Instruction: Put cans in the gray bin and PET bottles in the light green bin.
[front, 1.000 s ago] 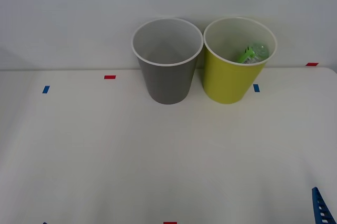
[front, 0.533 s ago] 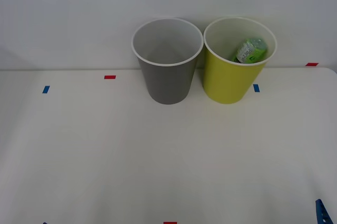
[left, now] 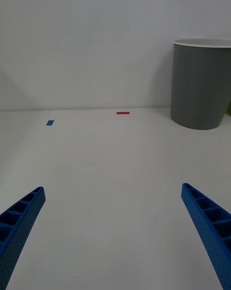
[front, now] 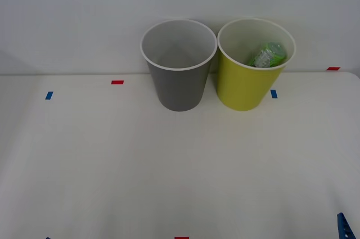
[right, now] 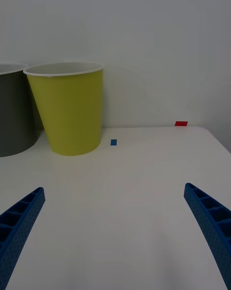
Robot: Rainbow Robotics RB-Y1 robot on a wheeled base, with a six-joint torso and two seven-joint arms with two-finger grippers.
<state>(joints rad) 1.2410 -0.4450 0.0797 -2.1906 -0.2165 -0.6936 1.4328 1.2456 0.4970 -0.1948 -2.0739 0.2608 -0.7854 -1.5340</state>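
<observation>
Both grippers sit well above the white table (front: 169,166) at its near edge, well back from the bins. Seen from its wrist camera, the right gripper (right: 115,232) has its blue ribbed fingers (right: 211,227) spread wide apart with nothing between them; in the front view just a fingertip pokes in at the near right corner. Likewise, the left gripper (left: 113,232) has its fingers (left: 209,227) wide apart and empty, pointing toward the back wall.

At the far edge of the table the gray bin (front: 179,81) and the light green bin (front: 247,84) stand upright just beside each other, the gray one on the left. A PET bottle (front: 268,54) with a bright green label lies tilted inside the light green bin, leaning against its far right inner wall. The gray bin's white inside looks bare.

Small tape marks dot the table: a red one (front: 117,82) and a blue one (front: 49,95) left of the gray bin, a blue one (front: 274,93) just beside the light green bin, and a red one (front: 333,68) farther right. Open tabletop lies between the grippers and the bins.
</observation>
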